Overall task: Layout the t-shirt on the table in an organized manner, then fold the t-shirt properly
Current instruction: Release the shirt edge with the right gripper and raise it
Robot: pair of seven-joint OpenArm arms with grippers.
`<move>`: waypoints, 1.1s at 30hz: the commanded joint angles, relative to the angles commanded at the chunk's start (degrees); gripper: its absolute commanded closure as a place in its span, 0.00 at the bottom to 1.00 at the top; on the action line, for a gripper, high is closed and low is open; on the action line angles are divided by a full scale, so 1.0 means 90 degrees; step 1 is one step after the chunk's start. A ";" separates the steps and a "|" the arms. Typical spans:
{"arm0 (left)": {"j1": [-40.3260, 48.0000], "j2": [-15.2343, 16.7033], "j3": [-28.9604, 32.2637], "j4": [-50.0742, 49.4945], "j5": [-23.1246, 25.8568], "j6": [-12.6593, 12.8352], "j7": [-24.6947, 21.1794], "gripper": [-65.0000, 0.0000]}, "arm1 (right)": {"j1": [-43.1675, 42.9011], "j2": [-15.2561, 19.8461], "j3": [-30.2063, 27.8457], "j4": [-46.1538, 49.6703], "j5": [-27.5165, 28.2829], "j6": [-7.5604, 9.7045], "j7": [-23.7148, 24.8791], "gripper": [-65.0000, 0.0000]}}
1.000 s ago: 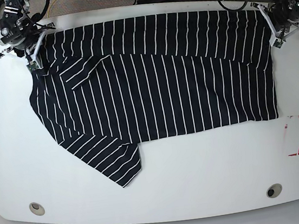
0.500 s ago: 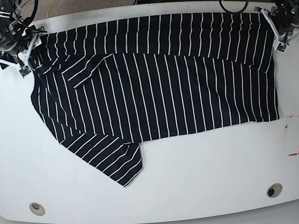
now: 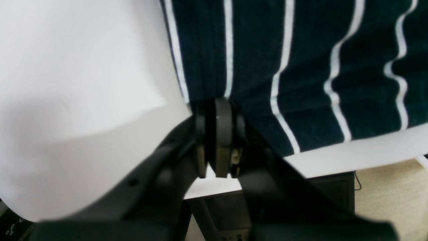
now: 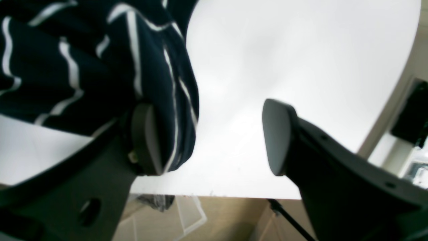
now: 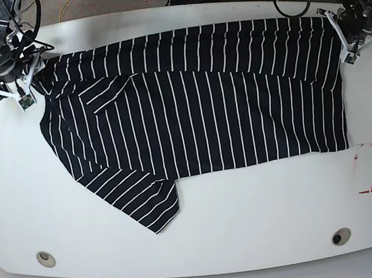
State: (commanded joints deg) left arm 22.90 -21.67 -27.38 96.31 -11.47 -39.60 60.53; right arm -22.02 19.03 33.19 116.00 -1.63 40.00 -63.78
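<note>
Left gripper [image 3: 217, 140] in the left wrist view: pads pressed together, pinching the t-shirt [image 3: 301, 67] right at its corner hem, prob. to keep that corner anchored while we tension the far edge; bare table [image 3: 83, 83] beside it, floor past the rim. Right wrist view: right gripper [image 4: 207, 137] w/ jaws spread wide, one pad against a hanging fold of t-shirt [image 4: 83, 67], other pad out over white table [image 4: 284, 50], so nothing is clamped; we'd say the fabric is only draped on that finger. Base view: t-shirt [image 5: 195, 104] lies spread across the back half of the table [image 5: 198, 239], one sleeve poking toward the front, body layers overlapping unevenly, so layout isn't done yet. Left gripper [image 5: 349, 48] at one back corner, right gripper [image 5: 10, 86] at the other. Round grommet holes [image 5: 46, 258] sit well apart from the cloth, red-white tape rectangle right beside its front right corner; nothing blocks us.
</note>
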 joint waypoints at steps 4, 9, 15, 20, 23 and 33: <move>0.0000 0.0000 0.0000 0.0303 0.0000 0.0000 0.0010 0.70 | 0.0000 0.0000 -0.0010 0.0000 0.0020 0.0000 -0.0234 0.37; 0.0000 0.0010 0.0000 0.0547 0.0000 0.0000 0.0029 0.63 | -0.0010 -0.0303 -0.0020 -0.0010 0.0029 0.0000 -0.0244 0.37; 0.0000 0.0059 0.0000 0.0654 -0.0010 0.0000 0.0029 0.63 | 0.0137 -0.0850 -0.0020 -0.0010 0.0029 0.0000 -0.0244 0.37; 0.0000 0.0166 -0.0020 0.0654 -0.0010 0.0000 0.0029 0.63 | 0.0313 -0.1289 0.0000 0.0000 0.0039 0.0000 -0.0254 0.37; 0.0000 0.0176 -0.0010 0.0654 -0.0010 0.0000 0.0029 0.63 | 0.0498 -0.1475 0.0000 0.0010 0.0039 0.0000 -0.0274 0.37; 0.0000 0.0186 -0.0020 0.0752 -0.0010 -0.0044 0.0029 0.62 | 0.0821 -0.1612 0.0010 0.0010 0.0508 0.0000 -0.1006 0.37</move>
State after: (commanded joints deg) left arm 22.90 -20.00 -27.56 103.08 -11.56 -40.00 60.79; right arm -14.64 4.53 33.27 116.09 2.95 40.00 -72.84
